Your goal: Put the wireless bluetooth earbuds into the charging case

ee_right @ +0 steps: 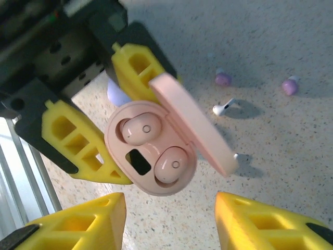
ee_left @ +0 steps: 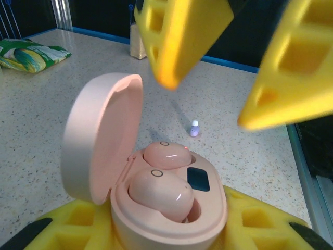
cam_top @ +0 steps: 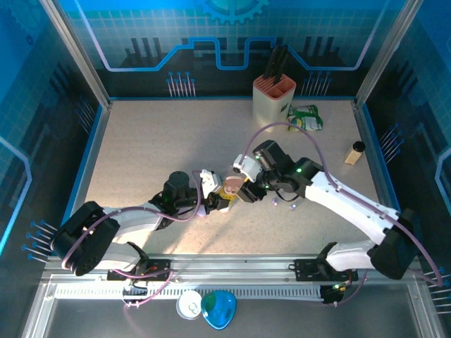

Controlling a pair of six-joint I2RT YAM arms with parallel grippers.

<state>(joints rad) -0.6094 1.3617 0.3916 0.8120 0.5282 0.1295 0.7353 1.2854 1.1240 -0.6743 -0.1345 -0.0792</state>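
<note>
Near the middle of the tabletop, the left hand grips the pink charging case by its lower shell, its yellow fingers pressed against opposite sides. The case's lid stands open, swung up toward 2 o'clock in the right wrist view. Two pink earbuds sit in their wells, one at 12 o'clock and the other at 3 o'clock of a small dark window in the case. The right hand hovers just above the case with its fingers partly open and nothing between them. From the left wrist camera these fingers hang apart over the open case, at 12 and 2 o'clock. Loose on the tabletop, between 3 and 4 o'clock of the case in the top view, lie two lilac earbuds. A white stemmed earbud lies beside them, and all three are apart from the case. At the far edge, toward 1 o'clock, stand a knife block and a green packet.
</note>
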